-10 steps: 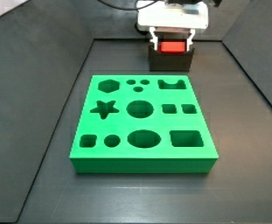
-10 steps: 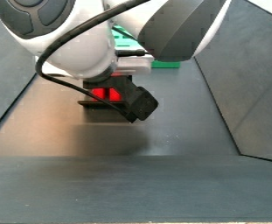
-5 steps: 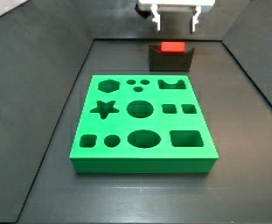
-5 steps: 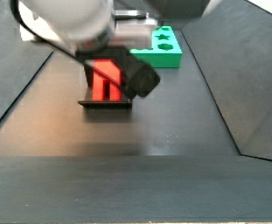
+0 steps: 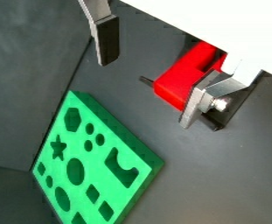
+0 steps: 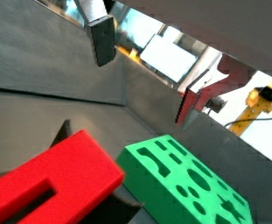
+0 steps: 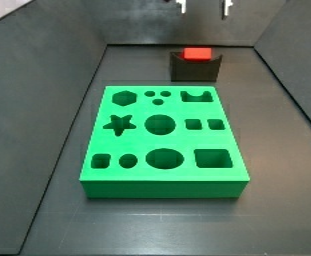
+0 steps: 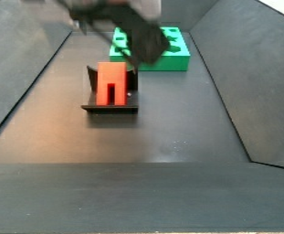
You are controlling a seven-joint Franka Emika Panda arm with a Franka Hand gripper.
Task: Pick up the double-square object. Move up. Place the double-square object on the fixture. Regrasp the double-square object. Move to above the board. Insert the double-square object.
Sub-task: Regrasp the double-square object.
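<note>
Raised high above the fixture (image 7: 195, 68), the tool (image 7: 203, 7) hangs with its fingers (image 5: 107, 39) spread and nothing between them; in a side view only its two fingertips show at the upper edge of the frame. In both wrist views the silver plates with their dark pads stand well apart, and the red piece lies below them, not gripped.

From the task's thing outward: the double-square object (image 8: 111, 83) sits in the fixture (image 8: 111, 108), free of the tool. In a side view it reads as a red block resting against the dark bracket, its notch showing as a dark slot along its length, so its long axis appears to run along the fixture, toward the board (image 8: 154, 48) behind it. In a wrist view the two prongs and the notch between them face the camera (image 6: 47, 191).

The board (image 7: 162, 139) lies on the table (image 7: 144, 225) just in front of the fixture, apart from it, with all its cut-outs empty.

As a judgement, placing on the fixture looks done and the regrasp is next. That move turns on one relation: the red piece lies straight below the spread fingers, so the tool needs to descend with its plates either side of the body, square to the long axis.
</note>
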